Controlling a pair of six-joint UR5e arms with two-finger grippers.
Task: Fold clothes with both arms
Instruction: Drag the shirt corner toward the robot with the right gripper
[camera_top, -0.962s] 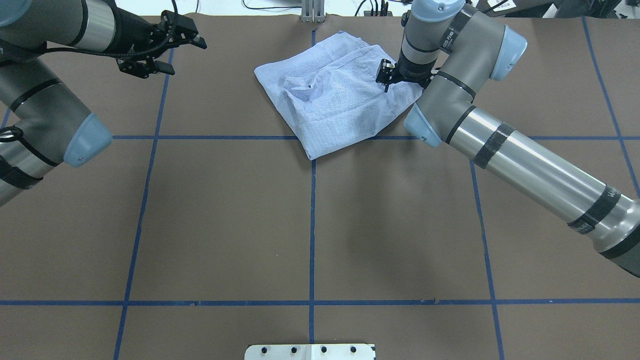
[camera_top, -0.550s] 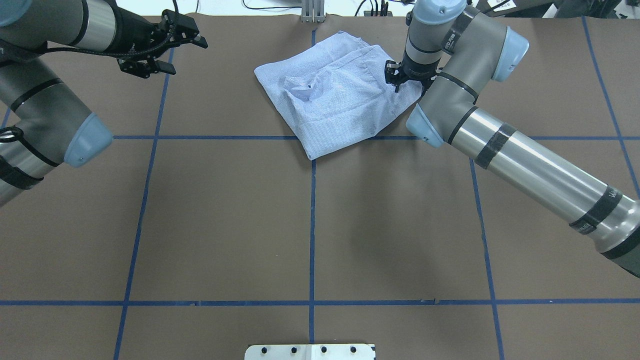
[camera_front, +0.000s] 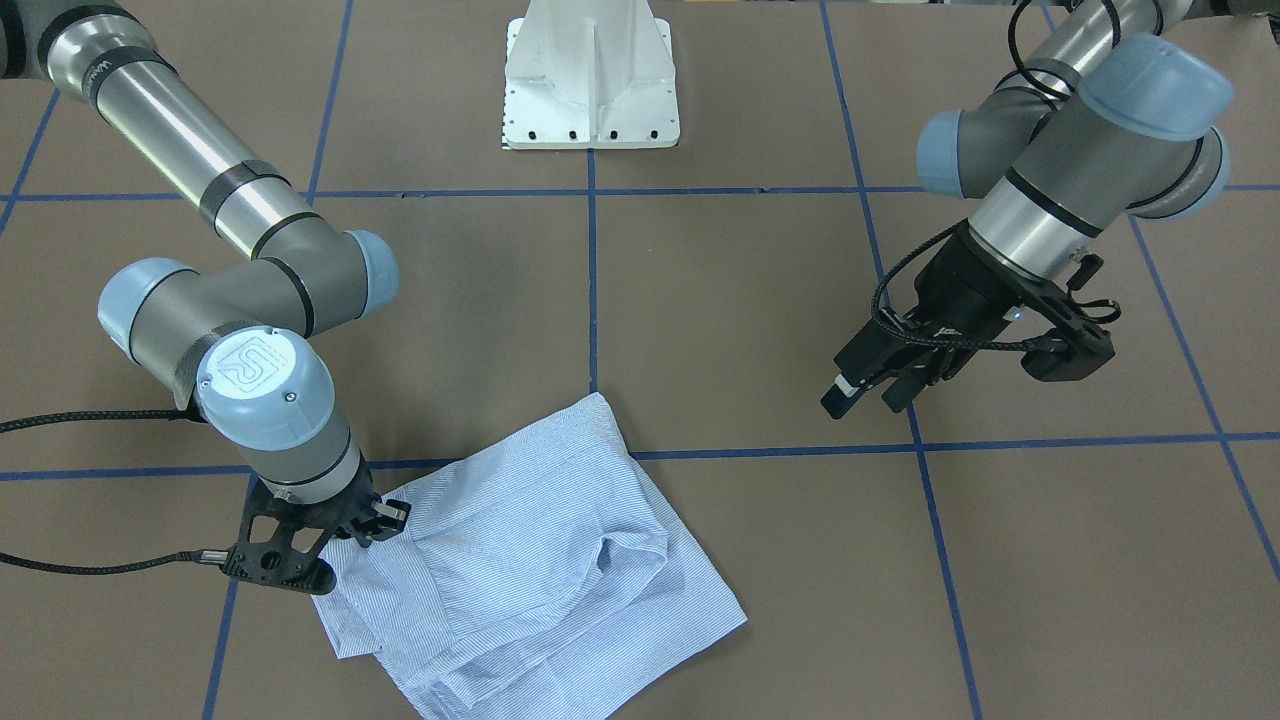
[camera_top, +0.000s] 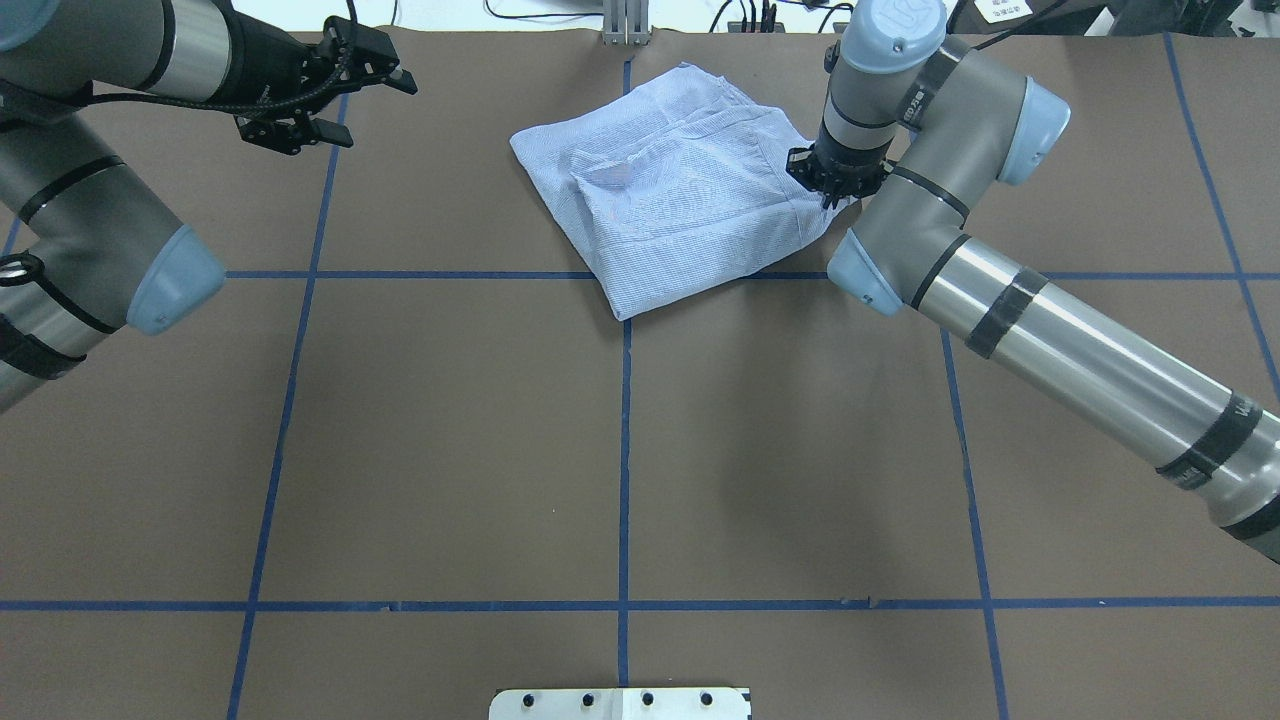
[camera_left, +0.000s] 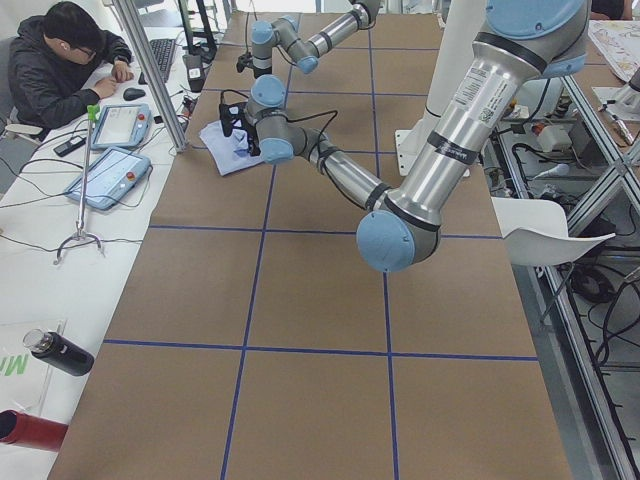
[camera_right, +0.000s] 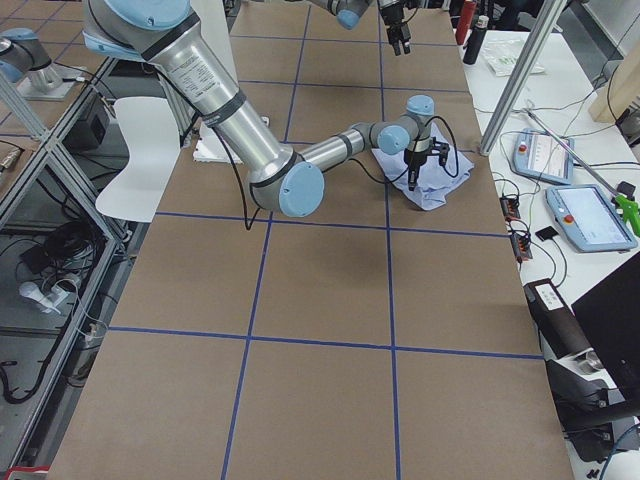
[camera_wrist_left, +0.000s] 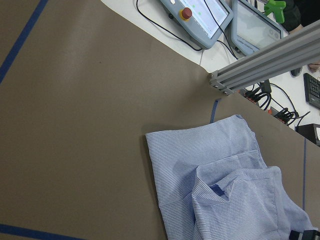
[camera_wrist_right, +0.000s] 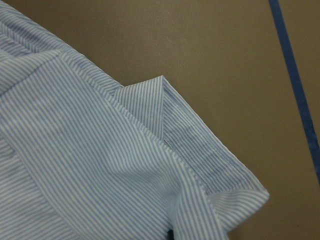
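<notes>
The light blue striped shirt (camera_top: 680, 200) lies folded in a rough square at the far middle of the table; it also shows in the front view (camera_front: 530, 570) and the left wrist view (camera_wrist_left: 225, 195). My right gripper (camera_top: 835, 187) points down at the shirt's right edge (camera_front: 375, 522) and looks shut on the cloth. The right wrist view shows a hemmed corner of the shirt (camera_wrist_right: 190, 165) close up, with no fingers in sight. My left gripper (camera_top: 378, 114) is open and empty, above bare table far to the shirt's left (camera_front: 868, 397).
The white pedestal base (camera_front: 592, 90) stands at the table's near middle. An aluminium post (camera_top: 625, 25) stands at the far edge just behind the shirt. Teach pendants (camera_wrist_left: 200, 12) and a seated person (camera_left: 60, 60) are beyond the far edge. Blue tape lines cross the brown table.
My right gripper has come down a little at the shirt's right edge and closed on the cloth. The shirt lies almost as before. The left arm has barely moved.
</notes>
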